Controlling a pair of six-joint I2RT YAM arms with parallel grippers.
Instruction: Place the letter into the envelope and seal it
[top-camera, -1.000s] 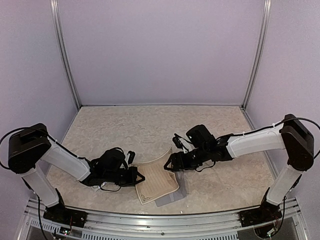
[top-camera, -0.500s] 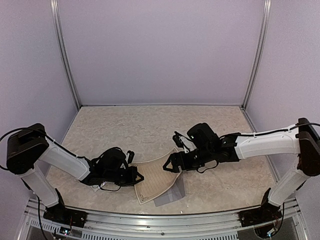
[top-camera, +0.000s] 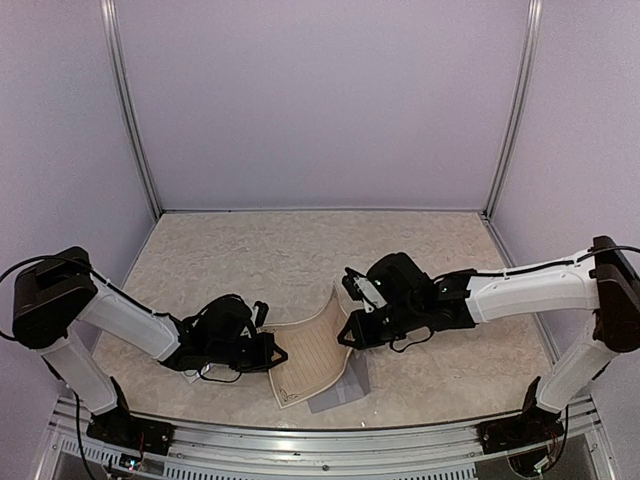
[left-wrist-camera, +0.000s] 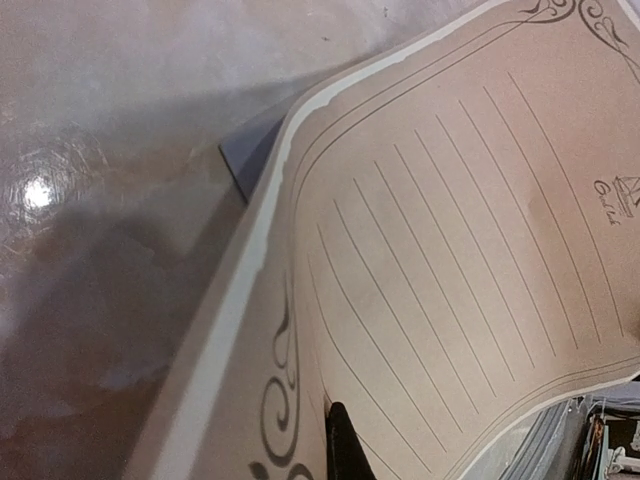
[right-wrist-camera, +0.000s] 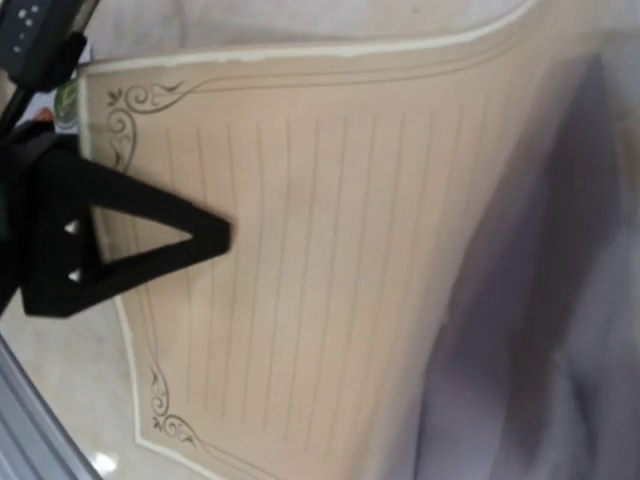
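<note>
Fingers of L gripper (top-camera: 272, 353) pinch & those of R gripper (top-camera: 348, 333) close on curled cream ruled letter (top-camera: 312, 355) above grey envelope (top-camera: 345, 388).

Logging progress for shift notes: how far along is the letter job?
Done: the left gripper has the letter. In hand: the left gripper clamps its left edge, and the right gripper is closing on the right edge, which bows above the envelope. Left: slide it in and seal; it is fully outside.
</note>
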